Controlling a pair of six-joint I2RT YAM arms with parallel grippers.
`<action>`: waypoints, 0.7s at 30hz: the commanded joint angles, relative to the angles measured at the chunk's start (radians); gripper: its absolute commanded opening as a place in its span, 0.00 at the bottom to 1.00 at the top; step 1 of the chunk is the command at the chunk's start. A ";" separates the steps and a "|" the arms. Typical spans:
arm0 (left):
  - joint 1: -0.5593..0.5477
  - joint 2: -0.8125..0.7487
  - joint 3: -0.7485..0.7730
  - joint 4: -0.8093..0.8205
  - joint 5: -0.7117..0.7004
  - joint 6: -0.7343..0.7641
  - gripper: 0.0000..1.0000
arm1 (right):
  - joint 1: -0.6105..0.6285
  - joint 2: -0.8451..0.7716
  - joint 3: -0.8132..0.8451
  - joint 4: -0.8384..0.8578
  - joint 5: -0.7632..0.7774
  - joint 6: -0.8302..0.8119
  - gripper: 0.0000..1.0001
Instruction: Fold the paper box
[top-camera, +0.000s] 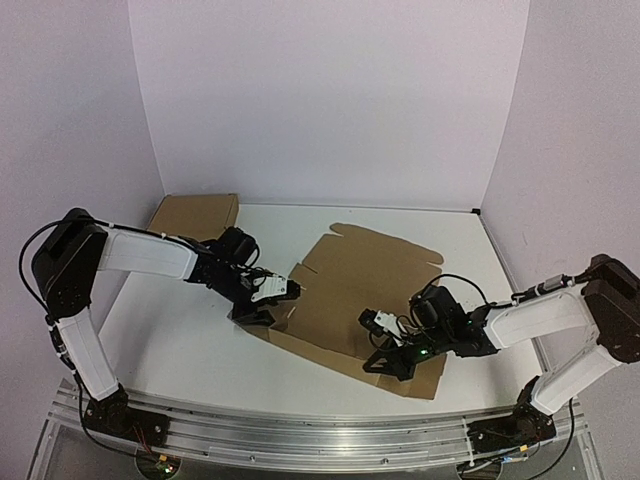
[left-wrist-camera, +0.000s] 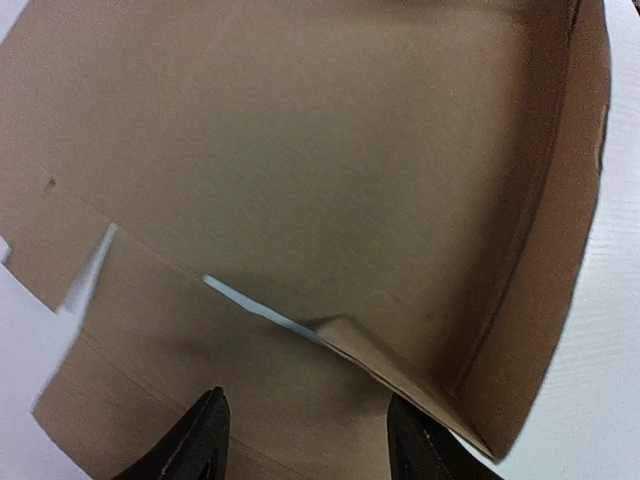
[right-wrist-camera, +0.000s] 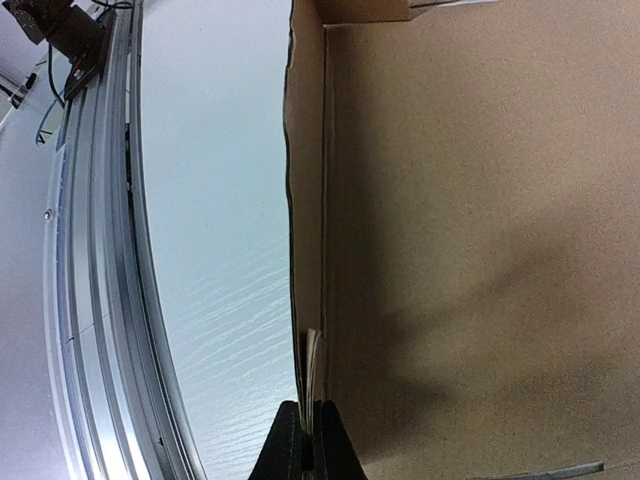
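Note:
The paper box (top-camera: 365, 285) lies mid-table as a brown die-cut sheet, with its near wall raised and its far lid flap flat. My left gripper (top-camera: 283, 293) is at the box's left side. In the left wrist view it (left-wrist-camera: 310, 442) stands open over the left side flap, with a bent-up tab (left-wrist-camera: 385, 350) just ahead and a raised wall (left-wrist-camera: 560, 230) on the right. My right gripper (top-camera: 388, 352) is at the near wall. In the right wrist view it (right-wrist-camera: 308, 445) is shut on the doubled edge of that wall (right-wrist-camera: 305, 200).
A smaller plain brown cardboard box (top-camera: 195, 215) stands at the back left against the wall. An aluminium rail (top-camera: 320, 435) runs along the table's near edge and shows in the right wrist view too (right-wrist-camera: 90, 300). White walls close the back and both sides.

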 joint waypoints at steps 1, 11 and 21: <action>-0.003 -0.087 -0.029 0.176 -0.043 0.009 0.62 | 0.008 0.004 0.013 0.031 -0.040 -0.006 0.00; 0.122 -0.065 0.109 -0.255 0.198 0.130 0.62 | 0.006 -0.006 0.004 0.029 0.011 0.016 0.00; 0.114 -0.129 -0.021 -0.263 0.253 0.208 0.76 | 0.006 -0.003 -0.007 0.029 0.017 0.004 0.00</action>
